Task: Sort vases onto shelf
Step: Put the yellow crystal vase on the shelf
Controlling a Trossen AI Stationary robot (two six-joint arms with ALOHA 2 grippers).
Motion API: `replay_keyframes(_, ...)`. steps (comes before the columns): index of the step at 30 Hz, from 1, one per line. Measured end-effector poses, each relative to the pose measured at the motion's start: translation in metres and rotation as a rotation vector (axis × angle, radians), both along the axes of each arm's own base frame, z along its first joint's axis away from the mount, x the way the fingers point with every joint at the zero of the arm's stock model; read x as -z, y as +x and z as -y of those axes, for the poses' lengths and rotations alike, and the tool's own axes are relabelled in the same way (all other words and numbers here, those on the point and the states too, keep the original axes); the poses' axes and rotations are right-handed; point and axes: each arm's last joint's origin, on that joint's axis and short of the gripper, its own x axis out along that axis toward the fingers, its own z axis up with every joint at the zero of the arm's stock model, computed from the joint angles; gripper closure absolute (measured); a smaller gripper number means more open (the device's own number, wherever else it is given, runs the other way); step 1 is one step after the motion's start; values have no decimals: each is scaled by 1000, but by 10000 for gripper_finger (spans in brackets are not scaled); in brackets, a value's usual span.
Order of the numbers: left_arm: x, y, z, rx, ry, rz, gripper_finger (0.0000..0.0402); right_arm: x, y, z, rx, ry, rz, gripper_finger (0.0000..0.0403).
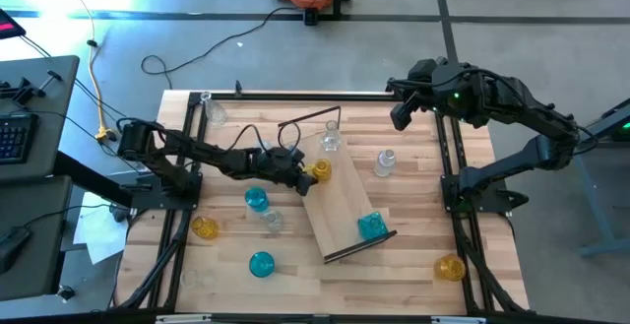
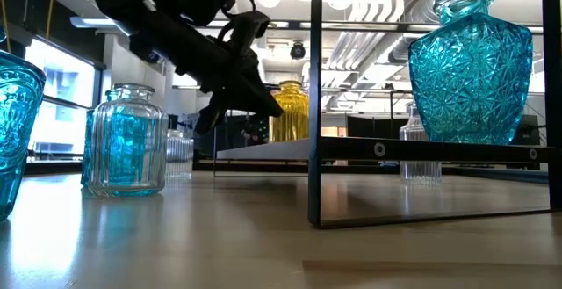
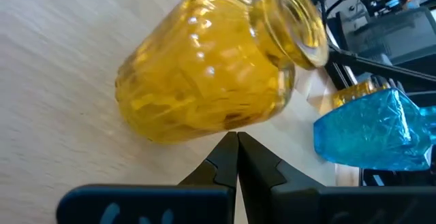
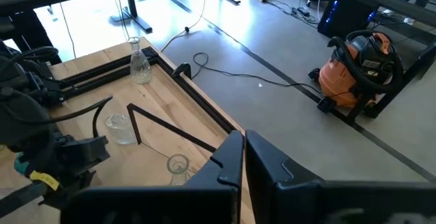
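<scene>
**Closed left pincer beside an amber vase on the shelf plank**

High view, near edge to far. At 6 o'clock on the surface point(image 1: 413, 275) stands a blue vase point(image 1: 261, 263); toward 4 o'clock, an amber vase point(image 1: 449, 267); toward 8 o'clock, another amber vase point(image 1: 204, 227). The shelf point(image 1: 340, 211) lies diagonally across the centre, a dark frame rim at each short end. A faceted blue vase point(image 1: 371, 226) sits on its near end, at 5 o'clock from centre. On its far end, at 11 o'clock from centre, rests a yellow vase point(image 1: 319, 170), with the left pincer point(image 1: 298, 178) just beside it, fingers pressed together and holding nothing. At 9 o'clock of the shelf stand a blue vase point(image 1: 256, 199) and a clear vase point(image 1: 273, 220). Farther off, clear vases stand at 12 o'clock point(image 1: 331, 139) and 1 o'clock point(image 1: 385, 162), with one more at the 10 o'clock corner point(image 1: 213, 111). The right pincer point(image 1: 402, 114), fingers together and empty, waits at 2 o'clock above the far edge.
</scene>
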Motion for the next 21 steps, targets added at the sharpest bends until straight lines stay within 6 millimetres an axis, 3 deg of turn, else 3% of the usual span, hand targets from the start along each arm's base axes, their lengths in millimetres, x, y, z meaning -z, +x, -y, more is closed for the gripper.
replay_keyframes(9, -12, 8, -5, 33, 23, 28, 399, 0, 0, 0, -6, 2, 4, 403)
replay_keyframes(21, -2, 1, -1, 76, 63, -170, 399, 0, 1, -1, -21, 13, 6, 403)
